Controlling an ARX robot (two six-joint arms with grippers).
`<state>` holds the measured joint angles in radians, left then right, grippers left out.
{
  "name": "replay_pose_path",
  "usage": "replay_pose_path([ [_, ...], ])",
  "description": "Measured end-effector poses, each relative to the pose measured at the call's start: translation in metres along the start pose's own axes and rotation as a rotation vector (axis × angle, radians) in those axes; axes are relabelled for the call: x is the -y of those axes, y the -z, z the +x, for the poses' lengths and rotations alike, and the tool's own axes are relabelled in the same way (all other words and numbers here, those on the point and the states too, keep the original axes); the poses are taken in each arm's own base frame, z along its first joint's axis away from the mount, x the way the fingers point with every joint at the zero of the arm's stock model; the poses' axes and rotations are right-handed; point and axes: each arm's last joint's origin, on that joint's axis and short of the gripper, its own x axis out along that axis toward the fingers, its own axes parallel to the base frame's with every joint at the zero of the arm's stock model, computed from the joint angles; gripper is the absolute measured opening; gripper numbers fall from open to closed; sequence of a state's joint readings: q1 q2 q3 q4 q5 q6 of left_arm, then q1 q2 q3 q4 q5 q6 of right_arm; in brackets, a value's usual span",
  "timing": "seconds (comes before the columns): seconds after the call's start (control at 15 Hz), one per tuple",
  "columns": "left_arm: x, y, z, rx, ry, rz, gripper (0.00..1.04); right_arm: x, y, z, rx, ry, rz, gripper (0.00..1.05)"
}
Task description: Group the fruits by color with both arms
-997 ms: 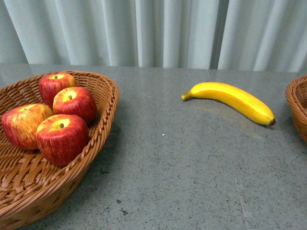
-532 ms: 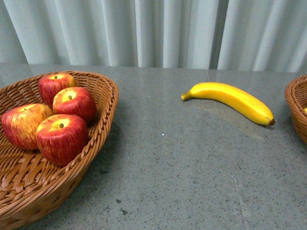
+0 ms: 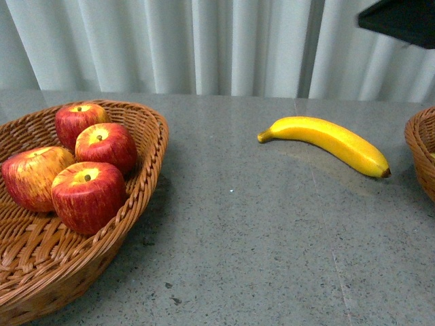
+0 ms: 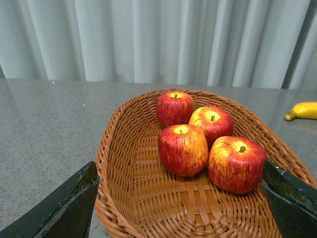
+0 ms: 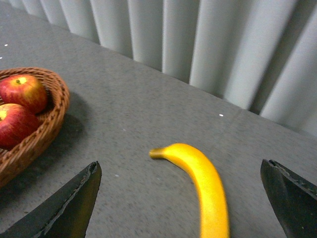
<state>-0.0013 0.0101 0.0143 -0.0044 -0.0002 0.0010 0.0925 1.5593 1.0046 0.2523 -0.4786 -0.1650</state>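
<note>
Several red apples (image 3: 88, 195) lie together in the wicker basket (image 3: 146, 176) at the left. They also show in the left wrist view (image 4: 183, 149), where my left gripper (image 4: 181, 210) is open and empty over the basket's near end. One yellow banana (image 3: 329, 141) lies on the grey table at the right. In the right wrist view the banana (image 5: 205, 186) lies between the wide-open jaws of my right gripper (image 5: 183, 203), which hangs above it. A black part of the right arm (image 3: 401, 20) shows at the top right of the front view. The second banana is hidden.
A second wicker basket (image 3: 421, 153) stands at the right edge of the table. A pale pleated curtain (image 3: 217, 44) hangs behind the table. Bare grey tabletop (image 3: 258, 251) lies between the two baskets.
A black part of the right arm has come into the top right of the front view. A yellow fruit has been put into the right basket. The other fruits and the baskets have not moved.
</note>
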Motion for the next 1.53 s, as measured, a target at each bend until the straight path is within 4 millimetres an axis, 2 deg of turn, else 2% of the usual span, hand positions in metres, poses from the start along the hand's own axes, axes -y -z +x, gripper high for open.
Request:
replay_pose_path([
  [0.13,0.000,0.000,0.000,0.000,0.000,0.000,0.98,-0.023,-0.006,0.056,-0.062,-0.072,-0.009,0.98],
  [0.2,0.000,0.000,0.000,0.000,0.000,0.000,0.98,-0.026,-0.006,0.080,-0.086,-0.079,-0.010,0.98],
  [0.33,0.000,0.000,0.000,0.000,0.000,0.000,0.98,-0.023,-0.001,0.109,-0.136,-0.075,-0.002,0.98],
  [0.47,0.000,0.000,0.000,0.000,0.000,0.000,0.98,-0.015,0.005,0.129,-0.180,-0.058,-0.023,0.98],
  [0.66,0.000,0.000,0.000,0.000,0.000,0.000,0.98,0.003,0.017,0.142,-0.256,-0.036,-0.077,0.98],
  [0.8,0.000,0.000,0.000,0.000,0.000,0.000,0.98,0.022,0.029,0.144,-0.314,-0.003,-0.109,0.98],
  [1.0,0.000,0.000,0.000,0.000,0.000,0.000,0.98,0.040,0.038,0.149,-0.390,0.027,-0.145,0.98],
  [1.26,0.000,0.000,0.000,0.000,0.000,0.000,0.98,0.042,0.044,0.151,-0.455,0.021,-0.155,0.98],
  [1.53,0.000,0.000,0.000,0.000,0.000,0.000,0.98,0.032,0.057,0.161,-0.503,0.031,-0.194,0.98],
])
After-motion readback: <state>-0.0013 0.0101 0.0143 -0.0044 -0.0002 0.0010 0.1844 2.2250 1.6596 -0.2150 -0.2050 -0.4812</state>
